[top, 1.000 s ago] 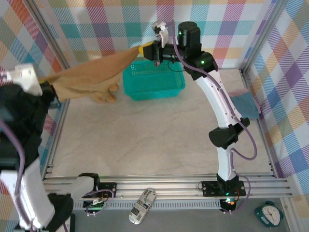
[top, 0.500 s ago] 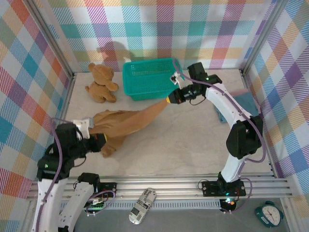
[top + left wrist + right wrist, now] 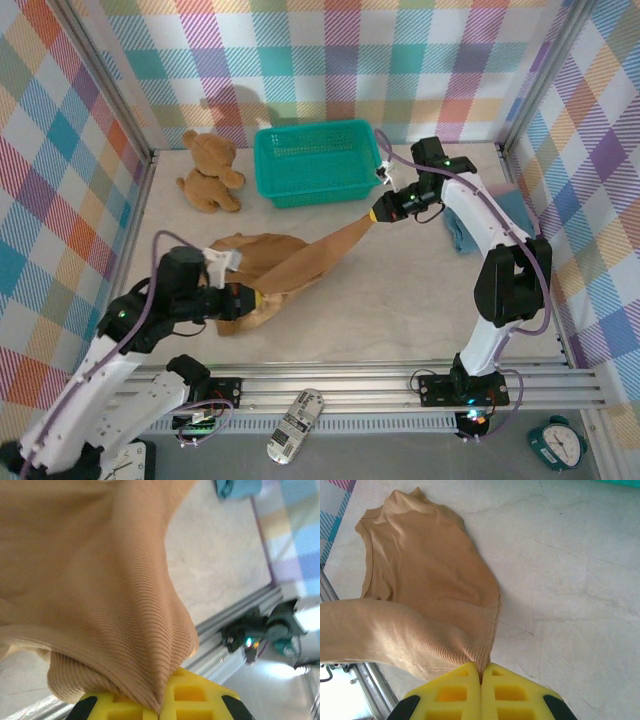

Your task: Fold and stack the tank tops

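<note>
The ochre brown tank top (image 3: 300,262) is stretched low over the table between my two grippers. Its left part lies bunched on the surface. My left gripper (image 3: 253,298) is shut on one end near the front left; in the left wrist view the ribbed brown cloth (image 3: 100,580) runs into the closed yellow pads of the gripper (image 3: 162,711). My right gripper (image 3: 374,214) is shut on the other end in front of the basket; in the right wrist view the cloth (image 3: 420,575) is pinched at the gripper (image 3: 481,677). A slate blue tank top (image 3: 518,212) lies by the right wall, partly behind the right arm.
A teal mesh basket (image 3: 316,162) stands at the back centre. A brown teddy bear (image 3: 208,170) sits to its left. Plaid walls close in the left, back and right sides. An aluminium rail (image 3: 340,377) runs along the near edge.
Both arms have come down from high up. The brown top has come down with them, still held at both ends. The left gripper moved right and the right gripper moved right and nearer.
</note>
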Available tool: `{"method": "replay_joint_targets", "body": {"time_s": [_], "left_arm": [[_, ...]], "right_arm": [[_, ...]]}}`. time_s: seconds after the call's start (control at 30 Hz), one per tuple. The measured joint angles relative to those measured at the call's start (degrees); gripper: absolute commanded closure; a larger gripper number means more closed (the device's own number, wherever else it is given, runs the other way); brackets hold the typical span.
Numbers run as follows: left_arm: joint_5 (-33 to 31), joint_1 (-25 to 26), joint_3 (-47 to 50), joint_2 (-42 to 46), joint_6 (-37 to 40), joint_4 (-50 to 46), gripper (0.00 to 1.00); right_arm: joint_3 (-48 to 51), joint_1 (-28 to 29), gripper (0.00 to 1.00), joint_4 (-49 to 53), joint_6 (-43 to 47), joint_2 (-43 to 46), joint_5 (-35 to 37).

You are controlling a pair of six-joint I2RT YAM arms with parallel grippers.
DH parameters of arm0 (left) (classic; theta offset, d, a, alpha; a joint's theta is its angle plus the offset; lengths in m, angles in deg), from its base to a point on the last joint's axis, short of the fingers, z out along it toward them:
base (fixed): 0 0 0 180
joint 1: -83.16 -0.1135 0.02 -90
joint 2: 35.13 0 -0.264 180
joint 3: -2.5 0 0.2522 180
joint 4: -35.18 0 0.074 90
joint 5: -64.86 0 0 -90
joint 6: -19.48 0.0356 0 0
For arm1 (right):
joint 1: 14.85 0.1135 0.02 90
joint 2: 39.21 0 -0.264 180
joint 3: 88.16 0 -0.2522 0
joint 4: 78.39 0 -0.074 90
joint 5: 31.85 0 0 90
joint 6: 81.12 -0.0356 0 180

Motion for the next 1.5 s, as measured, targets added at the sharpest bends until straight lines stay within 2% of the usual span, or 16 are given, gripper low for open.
{"method": "replay_joint_targets", "body": {"time_s": [0.1,0.23,0.3,0.37,0.43,0.77,0.97,1.03,1.07,1.1,1.2,1.27,1.33,1.43,1.5], "left_arm": [[-5.22,10.27,0.04,-2.56,-3.26,2.56,1.0],[-11.67,26.49,0.02,-7.67,-8.48,7.19,1.0],[-13.31,32.57,0.02,-11.37,-10.93,10.19,1.0],[-13.55,36.48,0.07,-16.0,-12.81,14.08,1.0],[-12.9,38.23,0.48,-20.94,-14.01,18.47,1.0],[-3.98,38.62,0.94,-41.68,-13.66,37.88,1.0],[3.76,38.69,0.92,-52.96,-13.62,49.44,0.97],[5.75,38.69,0.87,-56.46,-13.53,51.76,0.89],[6.62,38.69,0.87,-58.16,-13.33,52.65,0.78],[7.3,38.66,0.7,-59.36,-12.98,52.74,0.69],[8.59,38.69,-0.61,-61.02,-10.93,51.3,0.53],[9.2,38.66,-2.62,-60.92,-9.31,49.35,0.46],[9.44,38.34,-5.22,-60.11,-7.65,46.88,0.41],[9.35,36.26,-6.64,-55.19,-4.94,41.24,0.39],[8.63,32.3,-6.64,-50.38,-3.08,36.63,0.39]], "right_arm": [[-0.04,-1.11,1.0,0.87,1.05,-0.13,1.09],[-0.35,-2.49,1.0,1.9,2.6,-0.96,4.61],[-0.57,-2.91,1.0,2.16,3.54,-1.73,6.99],[-0.79,-3.3,1.0,2.6,4.57,-2.56,9.79],[-0.9,-3.72,1.0,2.71,5.22,-3.26,12.48],[-2.16,-4.7,1.0,0.94,7.74,-9.99,20.9],[-1.44,-4.7,1.0,-2.38,8.59,-12.92,23.91],[-0.92,-4.7,0.99,-3.19,8.74,-13.6,24.46],[-0.52,-4.7,0.98,-3.82,8.79,-13.94,24.76],[-0.2,-4.7,0.95,-4.28,8.83,-14.19,25.03],[0.09,-4.7,0.78,-5.03,9.16,-15.15,25.68],[0.09,-4.7,0.7,-4.96,9.05,-15.41,26.25],[0.11,-4.7,0.65,-5.09,8.2,-15.21,26.71],[0.79,-4.7,0.61,-5.09,5.46,-13.46,27.12],[2.05,-4.7,0.59,-5.31,2.47,-11.04,27.15]]}}
